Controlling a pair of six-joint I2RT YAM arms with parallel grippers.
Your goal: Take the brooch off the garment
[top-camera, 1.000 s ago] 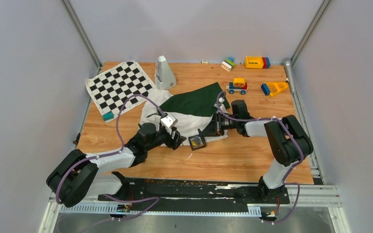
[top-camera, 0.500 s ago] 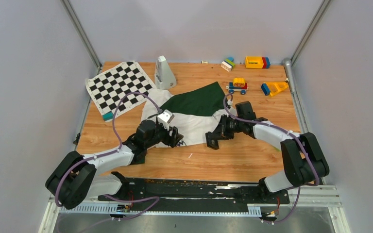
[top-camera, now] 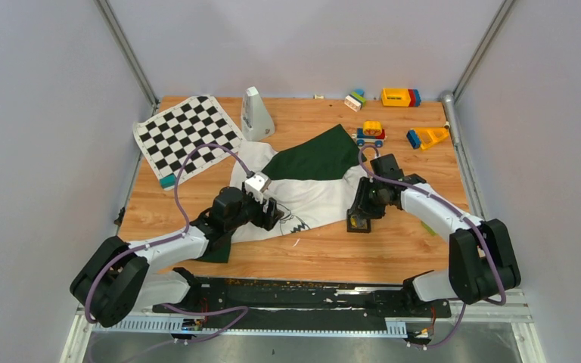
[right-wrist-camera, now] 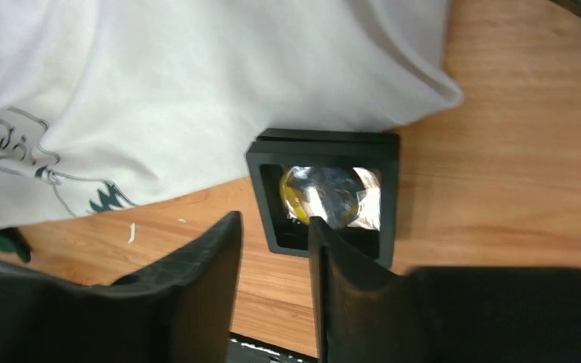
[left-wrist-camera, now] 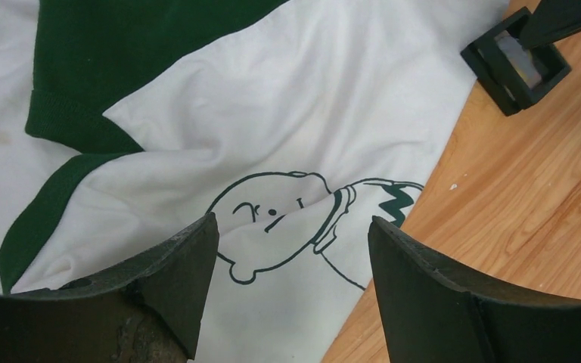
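– Gold glint under that shiny film [right-wrist-camera: 348, 198]: is it the brooch [right-wrist-camera: 293, 190]?

– I take it so. It sits inside the black tray [right-wrist-camera: 321, 142], in the middle of the right wrist view. The tray stands on the wooden table [right-wrist-camera: 499, 113], its far rim right against the white hem of the garment [right-wrist-camera: 197, 83]. So the brooch is off the cloth, as far as I can judge.

– Which claw is nearer to it?

– The right gripper [right-wrist-camera: 272, 219], by a long way. The brooch lies straight up-frame from its tips, just beyond them. Its fingers are parted a little, with one tip over the tray's near rim, and nothing looks pinched between them.

– And the other one?

– The left gripper [left-wrist-camera: 291, 227] hangs over the cartoon [left-wrist-camera: 295, 198] on the chest, jaws wide apart and empty. From there the tray sits in the upper right corner of the frame, well apart from the fingers.

– Which way does the brooch's long axis run?

– Cannot tell. Glare on the film leaves only a roundish yellow blob.

– What does the next move turn on, then?

– My guess: the right arm need only draw off down-frame, lifting clear of that near rim. If the tip catches it, the tray could tilt toward the hem.
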